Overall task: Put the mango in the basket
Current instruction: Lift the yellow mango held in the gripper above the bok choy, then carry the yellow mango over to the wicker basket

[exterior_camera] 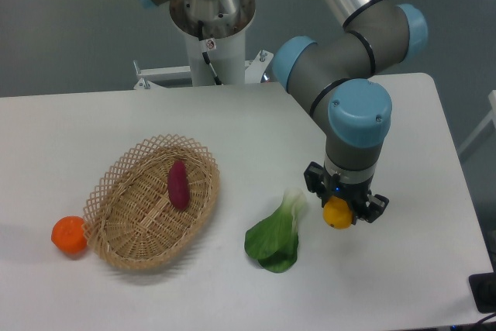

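The gripper (339,211) points down over the right half of the tabletop (70,129), its fingers pinching the mango (337,214). Only the mango's yellow-orange end shows beneath the wrist. The basket (124,230) sits toward the front left corner, well apart from the mango, with a purple sweet potato (178,184) inside. A tangerine (69,236) lies just beside its left rim. A leafy green (276,236) lies near the front edge, between basket and gripper.
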